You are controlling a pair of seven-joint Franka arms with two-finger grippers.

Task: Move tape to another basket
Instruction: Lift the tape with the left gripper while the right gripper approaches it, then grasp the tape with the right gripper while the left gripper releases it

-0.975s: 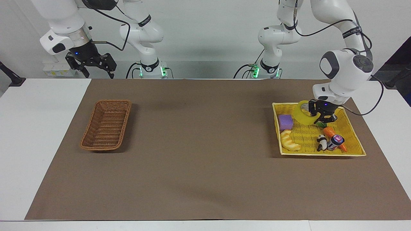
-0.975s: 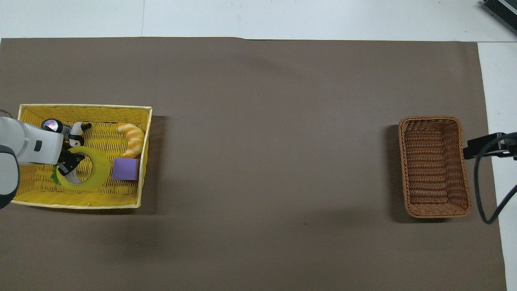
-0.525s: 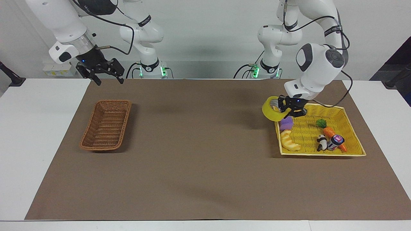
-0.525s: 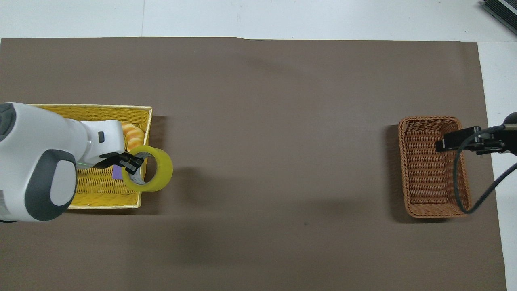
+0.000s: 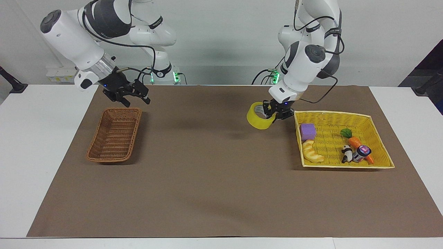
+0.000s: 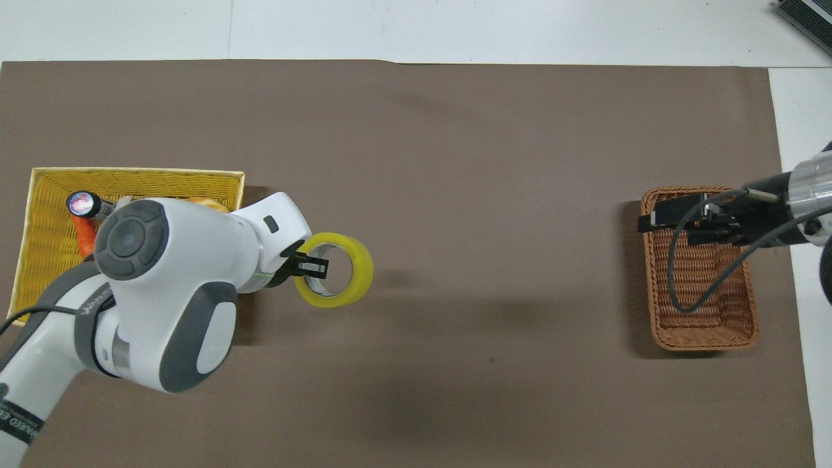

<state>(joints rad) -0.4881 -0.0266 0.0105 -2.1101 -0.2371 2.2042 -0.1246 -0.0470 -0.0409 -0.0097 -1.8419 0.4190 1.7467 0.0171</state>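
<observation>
The tape (image 5: 258, 122) (image 6: 361, 273), a yellow roll with a grey core, hangs above the brown mat just outside the yellow mesh basket (image 5: 332, 145) (image 6: 45, 214). My left gripper (image 5: 272, 115) (image 6: 314, 266) is shut on the roll's wall, one finger inside the ring. The wicker basket (image 5: 104, 159) (image 6: 702, 341) stands at the right arm's end of the table with nothing in it. Over the end of it farther from the robots, my right gripper (image 5: 134, 98) (image 6: 679, 220) hovers open and holds nothing.
In the yellow mesh basket lie a purple block (image 5: 307, 131), a croissant (image 5: 312, 152), a panda figure (image 5: 346, 154), a carrot (image 5: 356, 142) and a small jar (image 5: 362, 152). A brown mat (image 5: 207, 173) covers the table between the two baskets.
My left gripper has lifted the tape out of the yellow mesh basket and carried it toward the table's middle. My right gripper has swung from beside the wicker basket to over it.
</observation>
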